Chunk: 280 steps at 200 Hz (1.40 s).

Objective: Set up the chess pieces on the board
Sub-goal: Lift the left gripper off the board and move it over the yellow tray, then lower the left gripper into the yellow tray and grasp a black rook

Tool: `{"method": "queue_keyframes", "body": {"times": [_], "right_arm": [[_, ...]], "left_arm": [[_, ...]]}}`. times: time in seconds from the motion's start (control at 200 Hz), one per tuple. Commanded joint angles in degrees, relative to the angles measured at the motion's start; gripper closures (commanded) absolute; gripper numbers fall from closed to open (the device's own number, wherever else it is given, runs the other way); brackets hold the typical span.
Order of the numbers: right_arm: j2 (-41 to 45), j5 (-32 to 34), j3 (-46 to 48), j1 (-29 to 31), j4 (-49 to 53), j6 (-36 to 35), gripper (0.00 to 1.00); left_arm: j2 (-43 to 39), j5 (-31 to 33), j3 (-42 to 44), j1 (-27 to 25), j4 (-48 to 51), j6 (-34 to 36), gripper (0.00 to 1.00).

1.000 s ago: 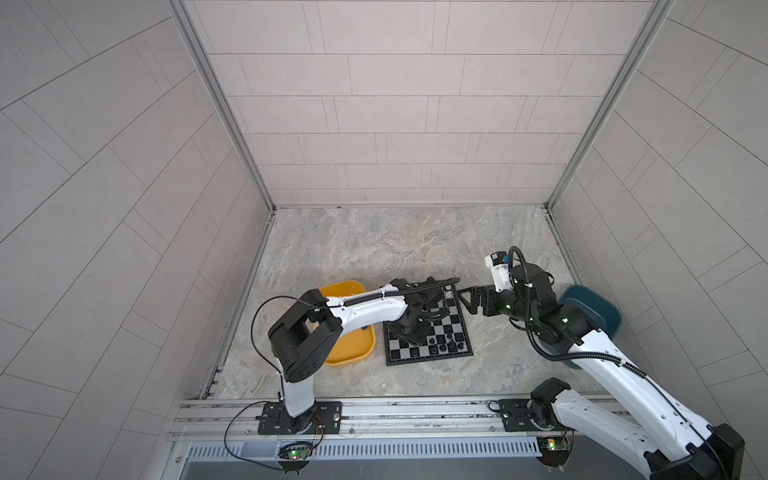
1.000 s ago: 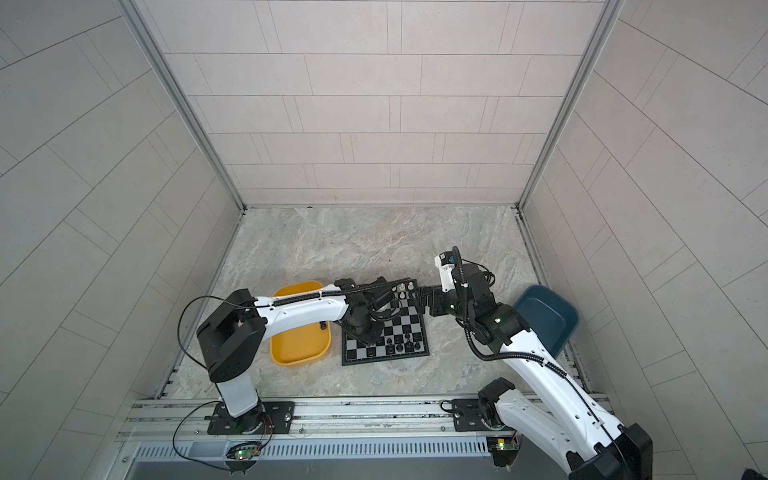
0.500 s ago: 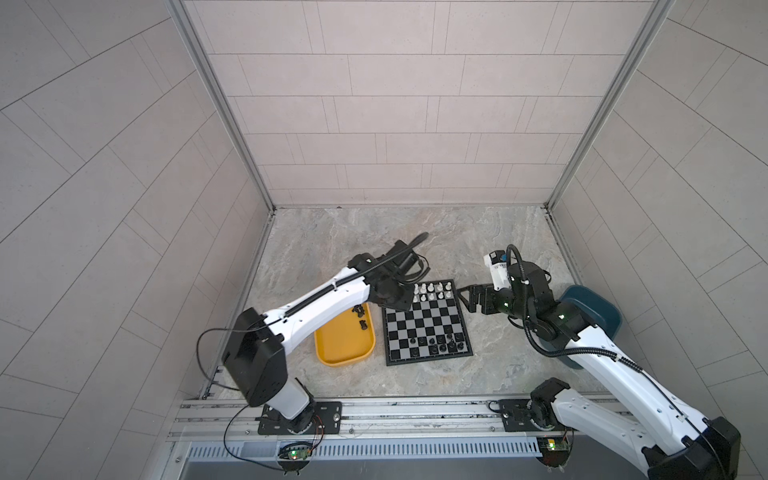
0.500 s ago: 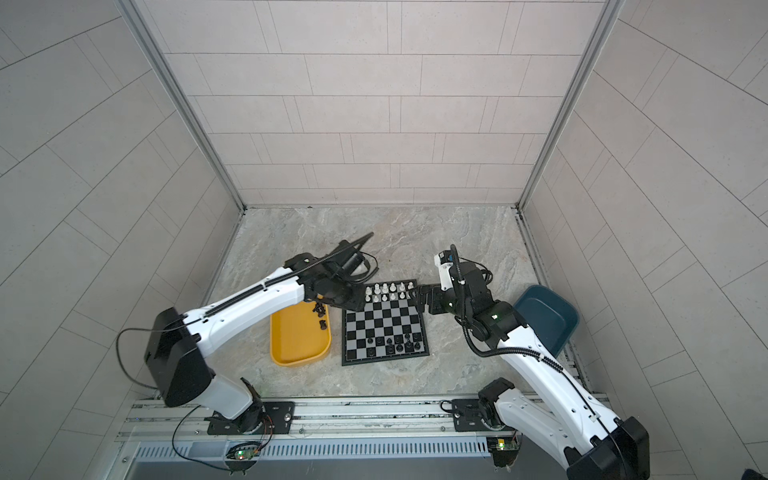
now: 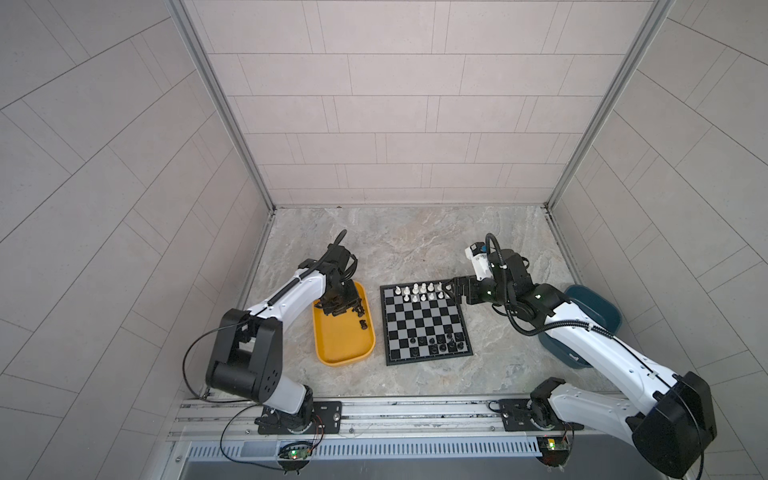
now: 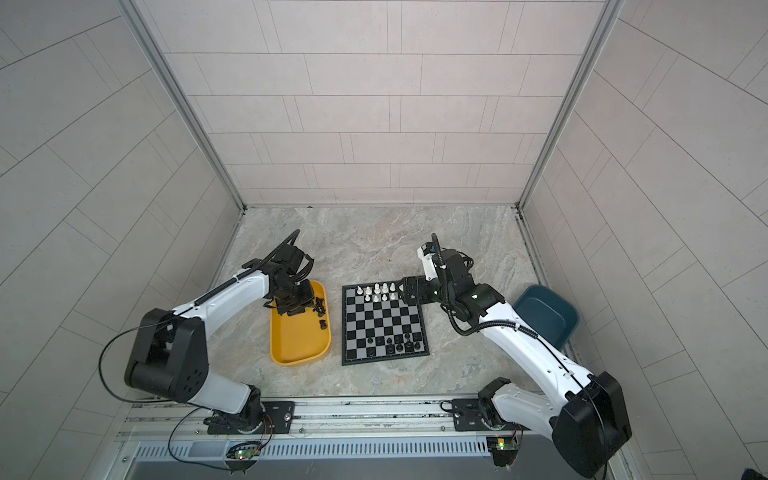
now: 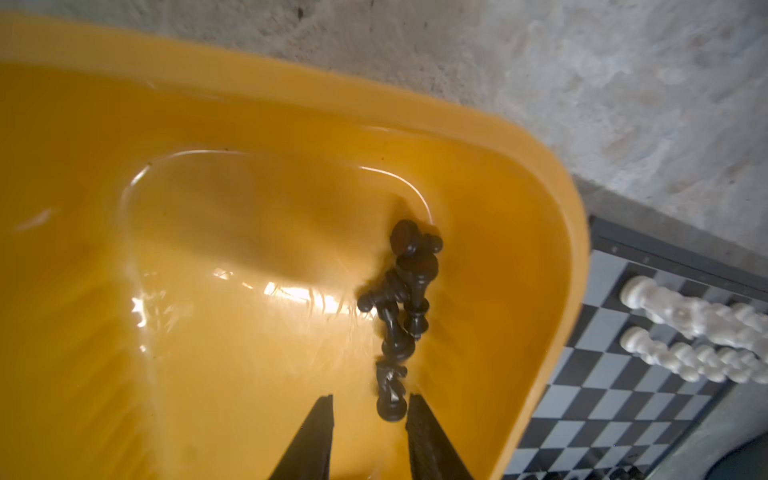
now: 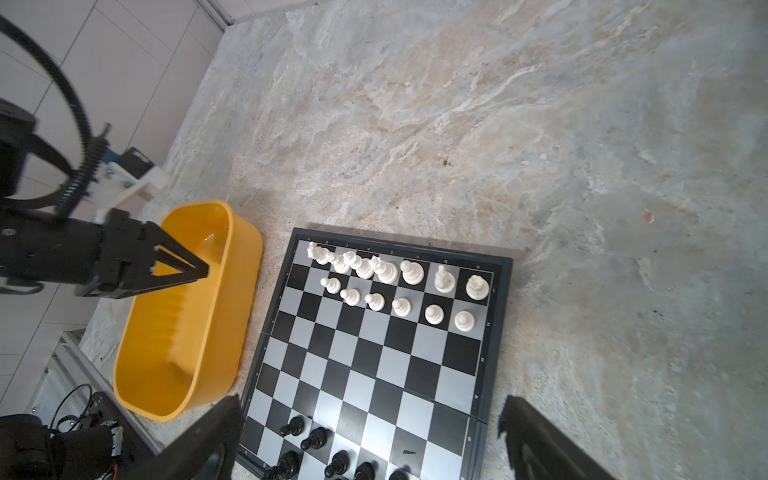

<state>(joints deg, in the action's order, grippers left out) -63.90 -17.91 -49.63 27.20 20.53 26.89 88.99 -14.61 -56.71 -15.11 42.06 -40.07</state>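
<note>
In both top views the board [image 5: 424, 328] carries white chess pieces [image 5: 419, 291] along its far edge and black chess pieces [image 5: 440, 343] near its near edge; a yellow tray [image 5: 340, 353] lies just left of the board. In the left wrist view the left end effector [image 7: 370, 399], narrowly parted and empty, hangs over loose black pieces [image 7: 405, 282] in the tray; in the right wrist view the right end effector [image 8: 370, 403] gapes wide at the board's far right corner.

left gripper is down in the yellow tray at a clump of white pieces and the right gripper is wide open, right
No: the clump in the yellow tray at the left gripper is black pieces, not white, as the left wrist view shows. The right gripper is indeed wide open.
</note>
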Motion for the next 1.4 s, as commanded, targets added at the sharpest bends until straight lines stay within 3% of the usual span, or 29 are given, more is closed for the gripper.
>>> {"method": "queue_keyframes", "body": {"times": [0.0, 0.67, 1.021, 1.396], "right_arm": [[0.26, -0.81, -0.89, 0.3, -1.29, -0.42, 0.02], [0.19, -0.81, 0.2, -0.32, -1.37, -1.12, 0.02], [0.44, -0.9, 0.84, -0.58, -1.72, -0.7, 0.02], [0.44, -1.23, 1.2, -0.69, -1.9, -0.45, 0.02]], "left_arm": [[2.52, -1.01, -2.35, 0.05, -1.72, -1.1, 0.66], [7.93, -2.88, 0.26, -2.56, -4.86, -7.38, 0.68], [4.75, -0.57, -1.1, -2.64, -0.41, -4.14, 0.62], [3.61, -0.81, -0.59, -3.43, 1.62, -3.96, 0.66]]}}
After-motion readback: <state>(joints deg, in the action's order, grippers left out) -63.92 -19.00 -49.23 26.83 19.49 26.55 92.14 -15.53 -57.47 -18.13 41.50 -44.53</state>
